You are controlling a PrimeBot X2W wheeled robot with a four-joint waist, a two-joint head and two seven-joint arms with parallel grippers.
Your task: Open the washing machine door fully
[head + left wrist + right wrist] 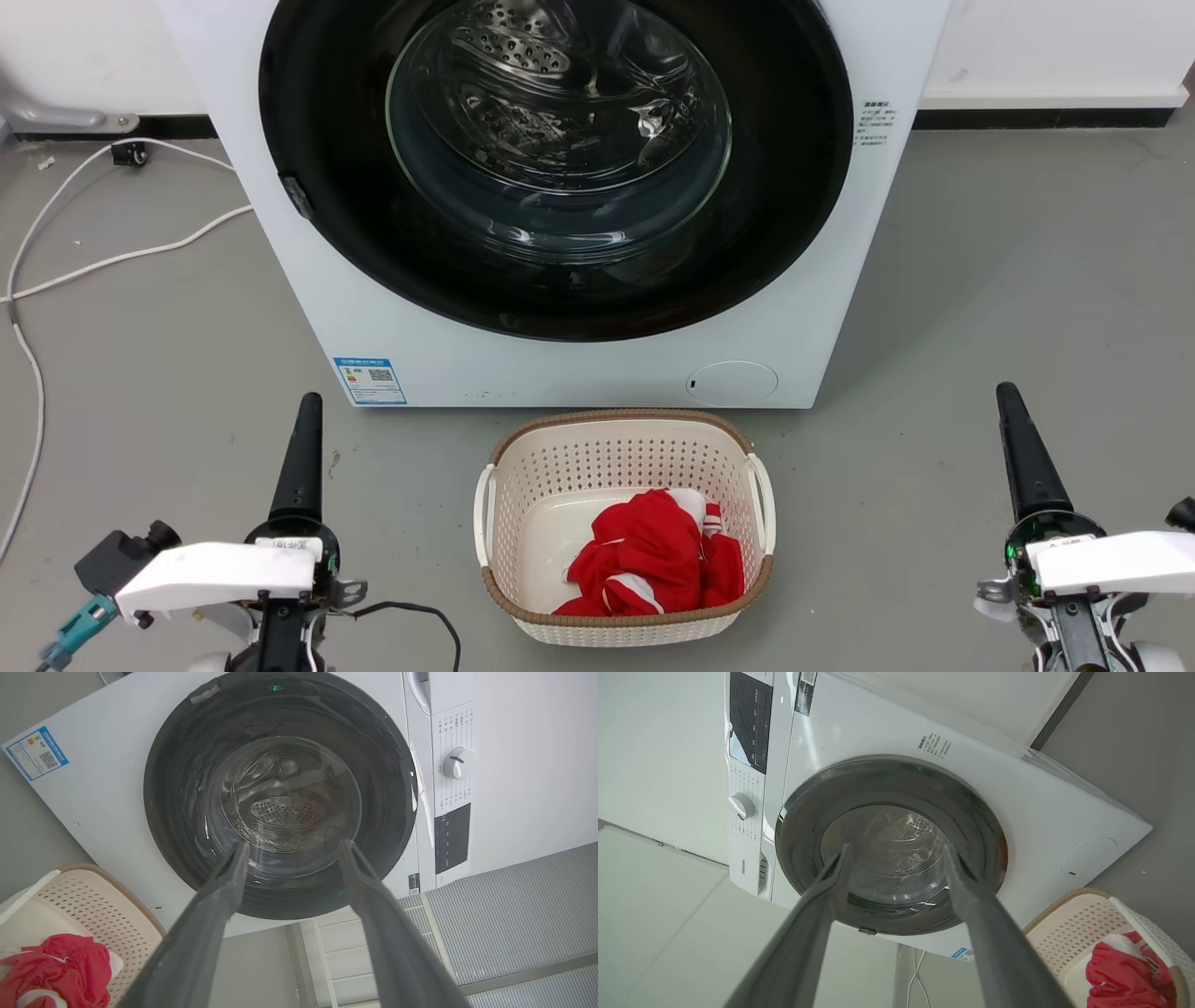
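1. Door state: the washing machine door (555, 159) is shut, its glossy black rim lying flush against the white front of the washing machine (579, 369). The perforated steel drum shows through the clear glass bowl.
2. The left end effector (294, 847) is released. Its two dark fingers are spread with nothing between them, and they point at the door glass without touching it. In the head view it sits low on the left, well apart from the machine.
3. The right end effector (896, 848) is also released and empty, fingers spread and aimed at the door from the other side. In the head view it sits low on the right.
4. A cream perforated basket (621, 420) stands on the grey floor (980, 327) just in front of the machine, between the two end effectors. A red garment (653, 560) with white trim lies crumpled inside it.
5. A blue label (370, 381) sits at the lower left of the machine's front, and a small round flap (733, 383) at the lower right.
6. A white cable (93, 261) trails over the floor to the left of the machine.
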